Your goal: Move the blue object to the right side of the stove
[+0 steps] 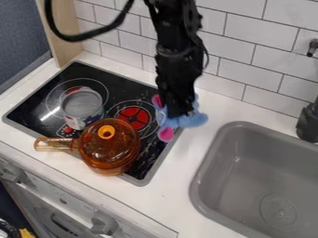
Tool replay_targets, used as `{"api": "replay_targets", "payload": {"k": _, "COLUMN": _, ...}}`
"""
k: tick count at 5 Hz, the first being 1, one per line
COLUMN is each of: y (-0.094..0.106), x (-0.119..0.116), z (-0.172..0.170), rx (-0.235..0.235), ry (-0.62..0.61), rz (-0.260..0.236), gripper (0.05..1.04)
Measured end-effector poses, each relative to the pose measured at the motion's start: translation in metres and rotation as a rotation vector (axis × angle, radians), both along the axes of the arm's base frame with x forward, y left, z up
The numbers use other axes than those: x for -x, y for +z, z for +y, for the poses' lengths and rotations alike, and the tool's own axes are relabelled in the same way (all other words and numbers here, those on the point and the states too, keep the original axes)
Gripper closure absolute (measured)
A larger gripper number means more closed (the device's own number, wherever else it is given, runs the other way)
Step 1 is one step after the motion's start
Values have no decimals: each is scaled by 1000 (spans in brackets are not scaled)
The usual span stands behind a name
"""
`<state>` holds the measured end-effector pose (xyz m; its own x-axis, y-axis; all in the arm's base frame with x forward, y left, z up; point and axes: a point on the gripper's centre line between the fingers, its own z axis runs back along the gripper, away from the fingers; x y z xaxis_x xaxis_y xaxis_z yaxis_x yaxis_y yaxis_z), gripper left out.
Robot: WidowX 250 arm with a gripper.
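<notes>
Blue object (191, 120) directly beneath the tool (179, 113), at the stove's (147, 178) right edge.

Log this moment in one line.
Blue-pink soft toy at right edge of stove | robot arm over toy | amber lidded saucepan at front | can left

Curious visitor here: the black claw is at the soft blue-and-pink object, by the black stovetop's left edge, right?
Wrong edge: the camera view shows the black stovetop's right edge, nearer the grey sink. The black claw is indeed at the soft blue-and-pink object.
</notes>
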<state>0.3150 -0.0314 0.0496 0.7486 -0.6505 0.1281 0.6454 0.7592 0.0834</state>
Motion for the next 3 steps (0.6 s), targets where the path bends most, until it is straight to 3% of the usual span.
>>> {"api": "replay_targets", "payload": {"k": 3, "y": -31, "x": 8, "z": 3, "rx": -51, "ry": -12, "rz": 35, "gripper": 791}}
